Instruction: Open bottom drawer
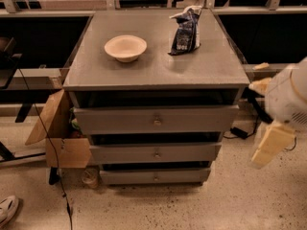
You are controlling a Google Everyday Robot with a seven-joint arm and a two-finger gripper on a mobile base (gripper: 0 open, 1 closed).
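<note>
**Grey drawer chest on a speckled floor, arm moving down off to the right**

The chest (158,128) stands on a pale terrazzo floor (240,205) flecked with dark spots, in front of a long, low run of dark shelving with metal rails behind it. Its flat grey top (158,71) carries two things. A shallow cream bowl (125,48) sits left of centre. A crumpled dark blue snack bag (186,30) stands upright toward the back right, well apart from the bowl.

Three grey drawer fronts sit below the top, each with a small round knob at its centre and each narrower and slimmer than the one above. The top drawer (156,120) is the largest and the middle drawer (156,153) comes under it. The bottom drawer (154,177) sits lowest, just above the floor, with none of its tray showing. A dark gap runs above each front.

An open cardboard box (60,138) leans against the chest's left side with a flap raised; I can't make out what is inside it. A black cable (45,133) trails down across it to the floor. The toe of a white shoe (7,210) shows in the lower left corner.

The gripper (271,145) hangs at the right edge below the arm's rounded white casing (288,97). It is well clear of the chest, at about the height of the top drawer in the picture. It touches nothing, and it is fully open.
</note>
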